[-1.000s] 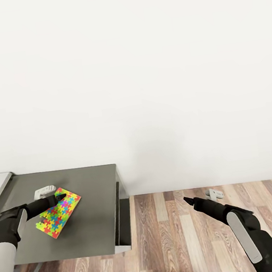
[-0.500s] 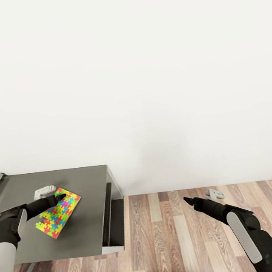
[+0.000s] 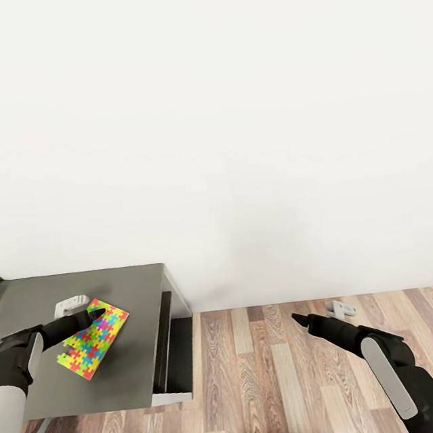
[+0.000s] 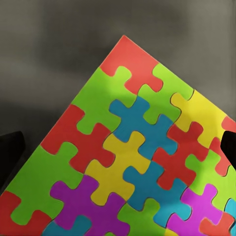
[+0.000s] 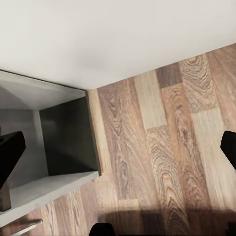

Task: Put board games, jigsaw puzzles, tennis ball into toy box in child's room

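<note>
The jigsaw puzzle is seen held by the left claw, closed on its far edge, the board hanging tilted above the grey counter with its long axis running back toward the robot. In the left wrist view the puzzle spreads directly ahead of the fingertips. The right claw is carried empty over the wooden floor, well apart; its opening cannot be judged.

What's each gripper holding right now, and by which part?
The left gripper holds the jigsaw puzzle by its far edge, above the grey table. The right gripper holds nothing; it hangs over the wooden floor.
</note>
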